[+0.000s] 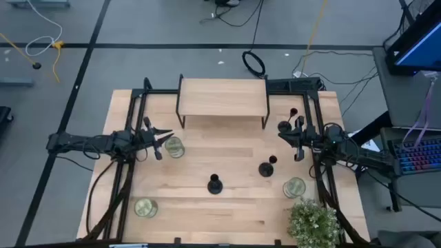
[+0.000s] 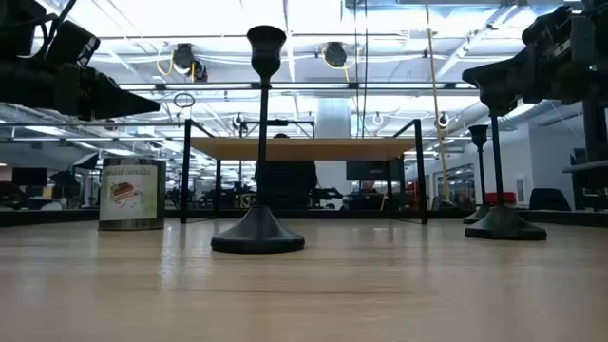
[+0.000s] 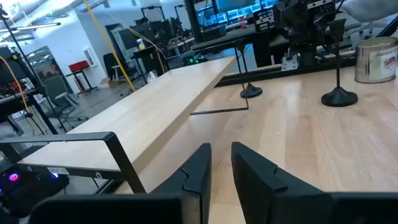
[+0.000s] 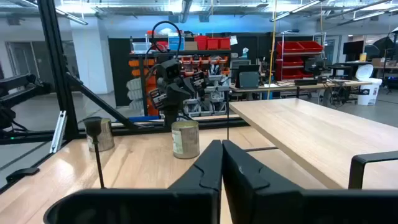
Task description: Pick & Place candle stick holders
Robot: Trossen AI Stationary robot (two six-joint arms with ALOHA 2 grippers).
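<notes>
Three black candle stick holders stand upright on their round bases on the wooden table: one near the middle, one to its right, and one farther back on the right. My left gripper hovers at the table's left, slightly open and empty, beside a metal can. My right gripper hovers at the table's right, close to the far right holder, shut and empty.
A raised wooden shelf on black legs stands at the table's far middle. Two more metal cans stand at the near left and near right. A potted plant sits at the near right corner.
</notes>
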